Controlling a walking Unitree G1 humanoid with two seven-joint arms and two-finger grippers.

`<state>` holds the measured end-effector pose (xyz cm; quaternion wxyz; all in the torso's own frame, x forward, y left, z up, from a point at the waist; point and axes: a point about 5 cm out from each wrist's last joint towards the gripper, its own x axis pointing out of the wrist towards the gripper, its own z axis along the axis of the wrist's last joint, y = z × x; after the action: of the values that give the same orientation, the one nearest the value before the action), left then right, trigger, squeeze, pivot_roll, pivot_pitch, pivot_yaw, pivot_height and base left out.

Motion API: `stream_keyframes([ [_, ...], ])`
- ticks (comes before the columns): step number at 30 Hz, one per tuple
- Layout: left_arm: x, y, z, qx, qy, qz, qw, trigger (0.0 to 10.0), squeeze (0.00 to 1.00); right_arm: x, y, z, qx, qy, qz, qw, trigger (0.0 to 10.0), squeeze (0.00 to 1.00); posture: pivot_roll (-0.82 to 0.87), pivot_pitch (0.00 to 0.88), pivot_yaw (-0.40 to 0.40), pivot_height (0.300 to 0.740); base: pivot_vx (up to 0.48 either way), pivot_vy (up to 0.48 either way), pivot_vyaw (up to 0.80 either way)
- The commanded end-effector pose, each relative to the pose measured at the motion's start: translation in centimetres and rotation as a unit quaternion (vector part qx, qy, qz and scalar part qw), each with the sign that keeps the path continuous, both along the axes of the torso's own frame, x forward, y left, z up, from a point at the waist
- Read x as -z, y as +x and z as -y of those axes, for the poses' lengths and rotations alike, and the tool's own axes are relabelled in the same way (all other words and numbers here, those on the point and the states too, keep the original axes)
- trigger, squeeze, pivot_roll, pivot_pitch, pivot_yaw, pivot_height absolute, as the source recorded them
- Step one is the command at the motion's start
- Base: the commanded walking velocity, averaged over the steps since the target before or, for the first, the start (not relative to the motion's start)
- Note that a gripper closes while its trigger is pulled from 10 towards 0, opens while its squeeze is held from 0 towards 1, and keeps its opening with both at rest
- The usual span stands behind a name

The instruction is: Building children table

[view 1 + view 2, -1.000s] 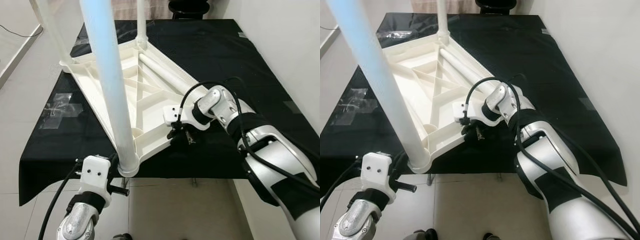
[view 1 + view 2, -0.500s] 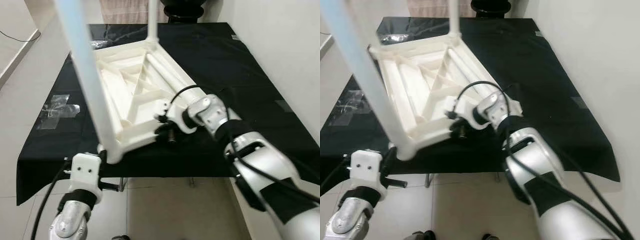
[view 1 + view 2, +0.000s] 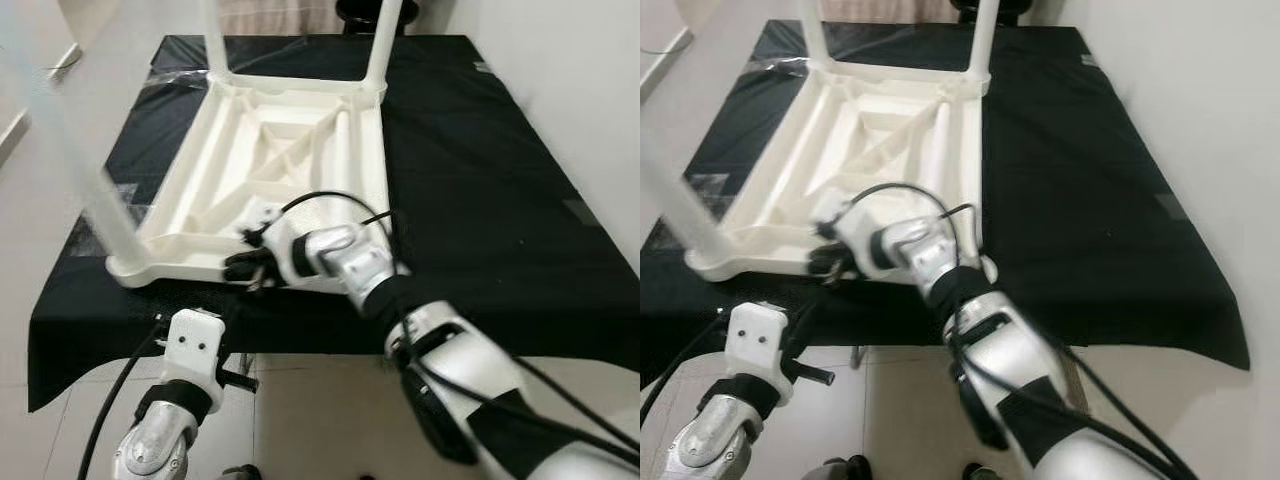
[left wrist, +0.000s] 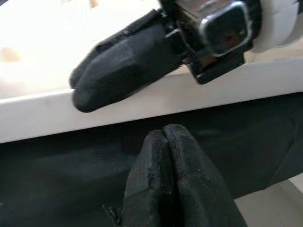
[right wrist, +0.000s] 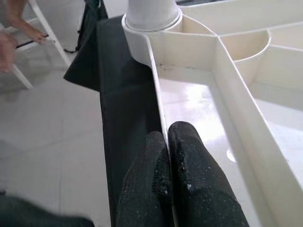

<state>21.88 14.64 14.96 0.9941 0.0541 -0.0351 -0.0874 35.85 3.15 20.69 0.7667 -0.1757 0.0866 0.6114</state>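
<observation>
Right now the white plastic children's table (image 3: pixel 285 170) lies upside down on the black-covered counter (image 3: pixel 480 200), ribbed underside up, with legs standing from three of its corners; its near edge sits close to the counter's front edge. My right pincer (image 3: pixel 243 266) is at that near rim, and the right wrist view shows its two black fingers (image 5: pixel 165 189) closed on the thin rim wall, which runs between them. My left pincer (image 4: pixel 165 184) is closed on nothing, hanging just above the counter's front edge, pointed at the rim.

I judge this moulded shell light and stiff, but glossy, so narrow fingers may slip on it. The tall legs give leverage and could tip it. I would hold the rim wall or an inner rib near a corner, not the smooth round leg (image 3: pixel 75 175).
</observation>
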Motion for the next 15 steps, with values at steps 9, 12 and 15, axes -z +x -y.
stream_keyframes([
  [9, 0.7, 0.0, 0.0, -0.003, 0.008, -0.012, 1.000, 10.0, 0.00, -2.5, -1.6, -3.1, -0.010, 0.102, 0.111, 0.989, 10.0, 1.00, 0.07, 0.198, -0.038, 0.740, 0.000, 0.000, 0.00],
  [12, 0.7, 0.1, 0.0, -0.004, 0.009, -0.012, 1.000, 10.0, 0.00, -2.7, -0.3, -1.5, 0.055, 0.097, 0.154, 0.982, 10.0, 1.00, 0.06, 0.193, -0.033, 0.740, 0.000, 0.000, 0.00],
  [15, 0.8, 0.2, 0.0, -0.003, 0.009, -0.012, 1.000, 10.0, 0.00, -2.8, 0.7, 0.8, 0.100, 0.096, 0.170, 0.976, 10.0, 1.00, 0.05, 0.191, -0.029, 0.740, 0.000, 0.000, 0.00],
])
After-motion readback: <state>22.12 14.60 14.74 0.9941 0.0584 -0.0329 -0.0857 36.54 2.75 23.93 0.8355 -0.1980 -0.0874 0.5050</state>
